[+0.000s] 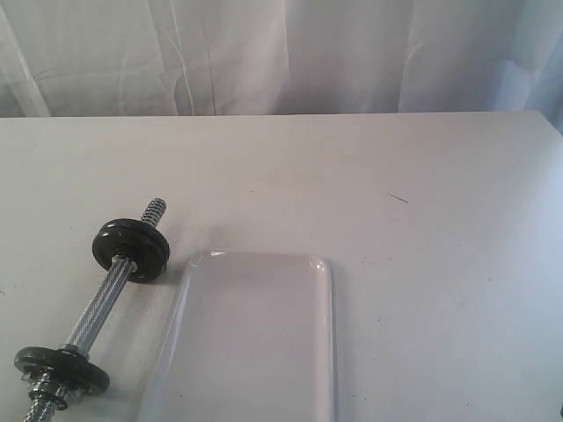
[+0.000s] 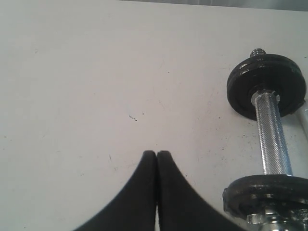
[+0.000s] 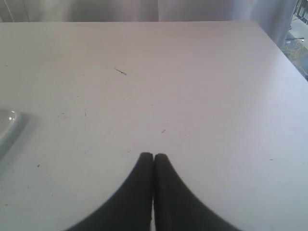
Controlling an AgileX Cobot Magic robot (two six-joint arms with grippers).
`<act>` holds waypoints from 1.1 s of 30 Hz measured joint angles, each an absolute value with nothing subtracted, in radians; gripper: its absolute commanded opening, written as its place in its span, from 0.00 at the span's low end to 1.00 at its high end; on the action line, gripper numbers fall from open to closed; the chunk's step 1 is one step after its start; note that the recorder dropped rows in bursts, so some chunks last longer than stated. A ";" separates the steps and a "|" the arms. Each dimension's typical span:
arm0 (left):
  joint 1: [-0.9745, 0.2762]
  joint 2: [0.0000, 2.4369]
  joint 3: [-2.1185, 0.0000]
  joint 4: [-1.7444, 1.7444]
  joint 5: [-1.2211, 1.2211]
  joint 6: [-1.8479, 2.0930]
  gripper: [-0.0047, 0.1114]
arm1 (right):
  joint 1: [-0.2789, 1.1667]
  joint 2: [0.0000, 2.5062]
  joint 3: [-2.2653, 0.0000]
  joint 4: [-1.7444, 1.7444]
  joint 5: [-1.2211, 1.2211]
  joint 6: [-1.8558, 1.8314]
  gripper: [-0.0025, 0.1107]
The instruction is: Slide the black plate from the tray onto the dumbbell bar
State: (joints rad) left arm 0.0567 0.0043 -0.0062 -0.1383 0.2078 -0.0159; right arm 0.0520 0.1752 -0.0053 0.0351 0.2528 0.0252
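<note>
Start posture: left gripper [image 2: 157, 155] and right gripper [image 3: 153, 157] both pinched shut, empty. No black plate shows on the visible part of the tray [image 1: 255, 352]; it possibly lies at the cropped near end. Open wide first, grip the rim, align hole with dumbbell bar [image 1: 97, 308] thread.

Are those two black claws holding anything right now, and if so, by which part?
Nothing is held. The left gripper and the right gripper are both shut on nothing; the dumbbell bar lies untouched on the table.
</note>
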 measured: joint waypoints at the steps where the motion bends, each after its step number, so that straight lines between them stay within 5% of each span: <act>1: 0.057 0.004 -0.006 -0.138 0.208 -0.016 0.04 | 0.052 0.175 -0.005 0.035 0.253 0.025 0.02; 33: 0.057 0.004 -0.006 -0.116 0.208 -0.016 0.04 | 0.052 0.175 -0.005 0.035 0.253 0.025 0.02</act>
State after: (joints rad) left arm 0.0567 0.0043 -0.0062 -0.1161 0.2078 -0.0159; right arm 0.0520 0.1752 -0.0053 0.0351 0.2528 0.0252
